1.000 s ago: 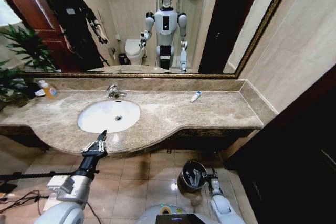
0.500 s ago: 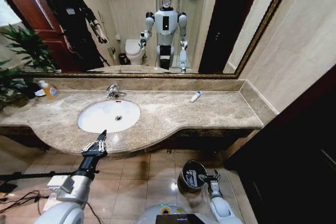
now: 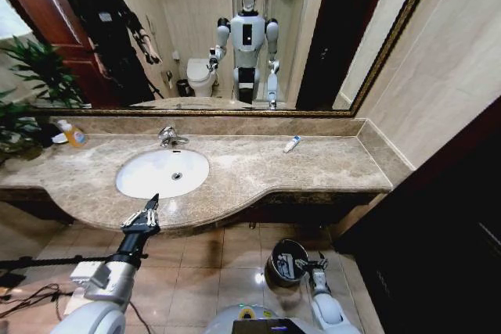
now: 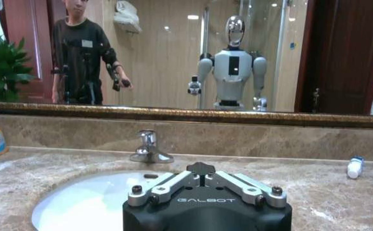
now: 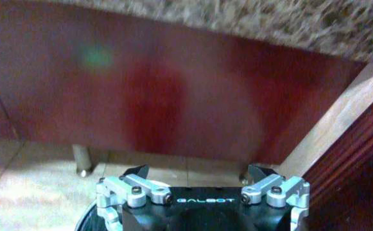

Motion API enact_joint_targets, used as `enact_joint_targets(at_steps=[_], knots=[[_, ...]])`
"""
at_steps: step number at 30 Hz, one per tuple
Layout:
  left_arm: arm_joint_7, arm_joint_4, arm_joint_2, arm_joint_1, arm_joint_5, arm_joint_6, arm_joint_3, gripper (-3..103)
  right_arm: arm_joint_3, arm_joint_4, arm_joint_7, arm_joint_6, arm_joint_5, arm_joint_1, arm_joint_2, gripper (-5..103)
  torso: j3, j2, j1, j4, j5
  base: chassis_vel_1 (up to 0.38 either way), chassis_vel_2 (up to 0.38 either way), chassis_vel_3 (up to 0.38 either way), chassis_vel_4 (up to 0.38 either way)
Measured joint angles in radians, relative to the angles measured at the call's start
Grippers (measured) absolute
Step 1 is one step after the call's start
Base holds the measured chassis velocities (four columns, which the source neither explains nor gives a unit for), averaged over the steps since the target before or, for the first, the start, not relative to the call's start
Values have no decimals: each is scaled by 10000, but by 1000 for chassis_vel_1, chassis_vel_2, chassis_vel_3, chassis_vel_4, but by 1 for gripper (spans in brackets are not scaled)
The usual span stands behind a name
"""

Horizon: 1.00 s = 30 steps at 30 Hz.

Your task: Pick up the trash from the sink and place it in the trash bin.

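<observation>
A: On the marble counter, well right of the sink, lies one white tube with a blue cap, long axis slanting toward the mirror.

B: Nearer arm?

A: Left gripper, fingers together at the counter's front edge; right gripper, jaws spread, hangs over the trash bin (both housings read "GALBOT").

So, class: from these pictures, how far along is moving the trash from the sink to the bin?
Done, apparently: the sink shows no trash. In hand: the right gripper hangs open by the trash bin, nothing visible in it; the left gripper sits shut at the counter edge. Left: one white tube on the counter.
</observation>
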<state>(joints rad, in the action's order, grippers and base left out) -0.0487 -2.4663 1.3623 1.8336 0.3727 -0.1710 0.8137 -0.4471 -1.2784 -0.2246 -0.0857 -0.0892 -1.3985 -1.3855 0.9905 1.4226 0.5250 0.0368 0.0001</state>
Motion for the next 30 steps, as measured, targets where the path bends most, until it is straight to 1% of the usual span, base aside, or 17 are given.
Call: enact_joint_targets(at_steps=[2, 7, 8, 11, 12, 15, 16, 19, 20, 22, 24, 25, 27, 28, 30], knots=[[0, 0, 0, 0, 0, 0, 0, 0, -9, -134, -7, 23, -63, -53, 23, 100, 0, 0, 0, 0, 0, 0, 0, 0, 0], [0, -1, 0, 0, 0, 1, 0, 0, -111, -1708, -108, 97, -448, -749, 354, 100, 0, 0, 0, 0, 0, 0, 0, 0, 0], [0, -1, 0, 0, 0, 1, 0, 0, -111, -1708, -108, 97, -448, -749, 354, 100, 0, 0, 0, 0, 0, 0, 0, 0, 0], [0, 0, 0, 0, 0, 0, 0, 0, -236, -3310, -228, 182, -750, -1436, 487, 100, 0, 1, 0, -1, -2, 0, 0, 0, 0], [0, 0, 0, 0, 0, 0, 0, 0, -236, -3310, -228, 182, -750, -1436, 487, 100, 0, 1, 0, -1, -2, 0, 0, 0, 0], [0, 0, 0, 0, 0, 0, 0, 0, -221, -4799, -558, 470, -1065, -2009, 408, 100, 0, 1, -1, 1, -1, 0, 0, 0, 0], [0, 0, 0, 0, 0, 0, 0, 0, -221, -4799, -558, 470, -1065, -2009, 408, 100, 0, 1, -1, 1, -1, 0, 0, 0, 0], [0, 0, -1, 0, 0, 0, 0, 0, -186, -6294, -895, 754, -1120, -2538, 254, 100, 0, 1, -1, 0, -2, 0, 0, 0, 0], [0, 0, -1, 0, 0, 0, 0, 0, -186, -6294, -895, 754, -1120, -2538, 254, 100, 0, 1, -1, 0, -2, 0, 0, 0, 0], [0, 0, -1, 0, 0, 0, 0, 0, -122, -7318, -1096, 1025, -1172, -2798, 282, 100, 0, 1, -1, -2, -2, 0, 0, 0, 0], [1, 0, 0, 0, 0, 0, 0, 0, -25, -8019, -1300, 1433, -1289, -2677, 418, 100, 0, 1, -1, -2, -4, 0, 0, 0, 0], [1, 0, 0, 0, 0, 0, 0, 0, -25, -8019, -1300, 1433, -1289, -2677, 418, 100, 0, 1, -1, -2, -4, 0, 0, 0, 0], [0, 0, 0, 0, 0, 0, 0, 0, 202, -8443, -1736, 1950, -1421, -2050, 629, 100, 0, 1, -1, -1, -3, 0, 0, 0, 0], [0, 0, 0, 0, 0, 0, 0, 0, 202, -8443, -1736, 1950, -1421, -2050, 629, 100, 0, 1, -1, -1, -3, 0, 0, 0, 0], [0, 0, 0, 0, 0, 0, 0, 0, 417, -8482, -1993, 2293, -1621, -1393, 809, 100, 0, 0, 0, 1, 0, 0, 0, 0, 0]])
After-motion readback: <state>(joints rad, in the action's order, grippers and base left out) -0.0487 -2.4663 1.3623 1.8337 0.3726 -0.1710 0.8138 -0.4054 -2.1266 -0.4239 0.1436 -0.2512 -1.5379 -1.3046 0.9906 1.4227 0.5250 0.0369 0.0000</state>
